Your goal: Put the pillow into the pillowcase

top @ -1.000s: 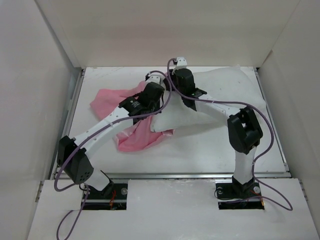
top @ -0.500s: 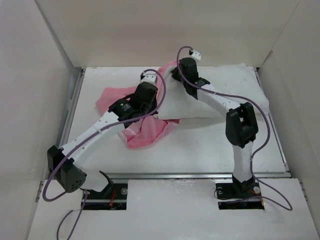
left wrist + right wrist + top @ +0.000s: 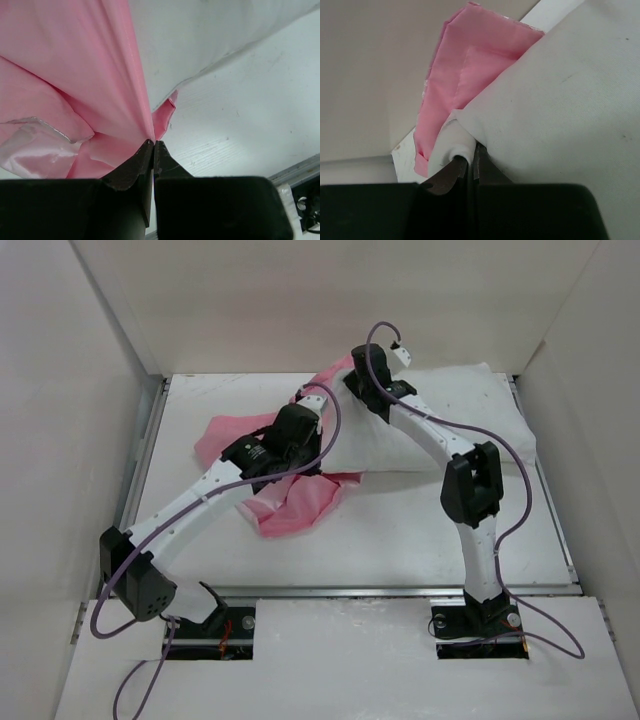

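The white pillow (image 3: 455,420) lies at the back right of the table, its left end among pink folds. The pink pillowcase (image 3: 295,502) is crumpled at the centre left, and one flap rises at the back by the pillow's left corner. My left gripper (image 3: 303,443) is shut on a fold of the pillowcase (image 3: 75,75), fingertips together (image 3: 153,142), with the pillow (image 3: 200,45) just beyond. My right gripper (image 3: 348,388) is shut on a bunched corner of the pillow (image 3: 560,100), jaws pinched (image 3: 470,157), with the pillowcase (image 3: 465,65) behind it.
White walls enclose the table (image 3: 420,535) on the left, back and right. A metal rail (image 3: 400,590) runs along the near edge just beyond both arm bases. The right arm stretches over the pillow; purple cables loop above both arms.
The right gripper has carried the pillow's corner toward the back, and the pillow now lies flatter at the back right. The left arm shifted slightly left, still holding pink cloth.
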`<action>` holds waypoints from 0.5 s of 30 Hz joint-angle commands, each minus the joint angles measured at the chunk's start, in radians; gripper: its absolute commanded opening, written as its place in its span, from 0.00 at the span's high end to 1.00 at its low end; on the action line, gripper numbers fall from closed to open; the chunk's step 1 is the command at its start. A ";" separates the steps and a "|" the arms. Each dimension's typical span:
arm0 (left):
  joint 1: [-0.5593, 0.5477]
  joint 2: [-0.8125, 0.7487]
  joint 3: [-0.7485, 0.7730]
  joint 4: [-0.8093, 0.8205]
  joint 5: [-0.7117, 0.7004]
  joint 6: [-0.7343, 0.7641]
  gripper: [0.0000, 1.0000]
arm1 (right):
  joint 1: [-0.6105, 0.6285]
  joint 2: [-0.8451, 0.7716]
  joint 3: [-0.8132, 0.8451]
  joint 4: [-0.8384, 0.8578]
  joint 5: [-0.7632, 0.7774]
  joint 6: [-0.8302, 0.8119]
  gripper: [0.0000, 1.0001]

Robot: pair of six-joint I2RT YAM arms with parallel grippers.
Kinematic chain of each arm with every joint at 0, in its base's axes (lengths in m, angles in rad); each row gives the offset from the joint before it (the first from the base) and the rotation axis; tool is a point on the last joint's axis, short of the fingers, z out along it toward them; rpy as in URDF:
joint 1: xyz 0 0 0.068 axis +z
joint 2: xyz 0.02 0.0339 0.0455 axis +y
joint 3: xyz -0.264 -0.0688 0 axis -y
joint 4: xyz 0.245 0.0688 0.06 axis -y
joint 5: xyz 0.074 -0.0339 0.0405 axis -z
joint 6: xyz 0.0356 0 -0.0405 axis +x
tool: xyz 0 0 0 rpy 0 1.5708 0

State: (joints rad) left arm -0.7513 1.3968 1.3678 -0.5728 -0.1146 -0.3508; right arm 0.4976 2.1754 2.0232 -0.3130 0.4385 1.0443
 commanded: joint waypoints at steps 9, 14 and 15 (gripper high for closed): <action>-0.040 -0.028 0.154 -0.035 0.172 0.058 1.00 | -0.015 -0.031 -0.030 0.133 0.224 0.237 1.00; -0.040 0.115 0.234 0.102 0.090 0.087 1.00 | 0.038 -0.156 -0.285 0.289 0.077 0.154 0.98; -0.040 0.143 0.252 0.102 0.090 0.099 1.00 | 0.051 -0.181 -0.331 0.319 -0.004 0.140 0.95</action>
State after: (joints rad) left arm -0.7666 1.4746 1.5471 -0.5461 -0.0395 -0.2802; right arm 0.5293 2.0792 1.7687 -0.1669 0.5114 1.2068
